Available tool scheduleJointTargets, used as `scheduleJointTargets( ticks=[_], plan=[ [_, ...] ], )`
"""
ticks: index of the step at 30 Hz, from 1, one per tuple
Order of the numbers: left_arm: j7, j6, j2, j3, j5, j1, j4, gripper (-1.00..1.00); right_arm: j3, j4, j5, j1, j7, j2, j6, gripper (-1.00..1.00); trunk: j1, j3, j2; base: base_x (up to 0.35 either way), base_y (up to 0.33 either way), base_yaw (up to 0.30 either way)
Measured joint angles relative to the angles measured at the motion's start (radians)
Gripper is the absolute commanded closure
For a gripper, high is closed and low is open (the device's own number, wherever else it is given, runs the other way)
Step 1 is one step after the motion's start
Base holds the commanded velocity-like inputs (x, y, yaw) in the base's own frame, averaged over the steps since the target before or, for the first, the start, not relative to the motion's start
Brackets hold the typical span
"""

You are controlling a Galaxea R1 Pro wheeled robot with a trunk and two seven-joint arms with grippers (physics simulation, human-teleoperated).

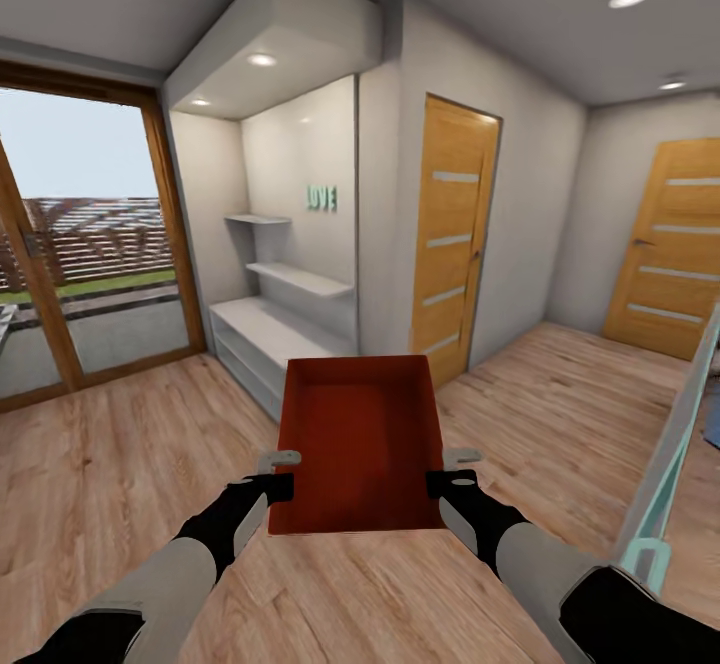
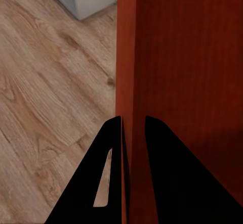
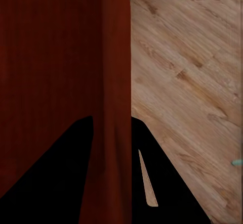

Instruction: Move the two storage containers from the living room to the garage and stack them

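An orange-red open-top storage container hangs in front of me above a light wood-plank floor, held between both arms. My left gripper is shut on its left wall, and the left wrist view shows that wall pinched between the black fingers. My right gripper is shut on the right wall; the right wrist view shows this wall between its fingers. The garage and its concrete floor are out of view.
Ahead stands a white alcove with shelves and a low bench. A wooden door is just right of it, another door at far right. A glass patio door fills the left. A teal-edged panel stands on the right.
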Motion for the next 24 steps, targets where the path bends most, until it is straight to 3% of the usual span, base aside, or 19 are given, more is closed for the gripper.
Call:
scheduleJointTargets(
  ticks=[16, 24],
  plan=[
    [0.000, 0.002, 0.000, 0.000, 0.000, 0.000, -0.002, 1.00, -0.001, 0.000, 0.000, 0.000, 0.001, 0.000, 0.000, 1.00, 0.000, -0.004, 0.000, 0.324, 0.000, -0.264],
    [0.000, 0.001, 0.000, 0.000, 0.000, 0.000, -0.001, 1.00, 0.000, 0.000, 0.000, 0.000, 0.001, 0.000, 0.000, 1.00, 0.000, -0.004, 0.000, 0.324, 0.000, -0.032]
  ],
)
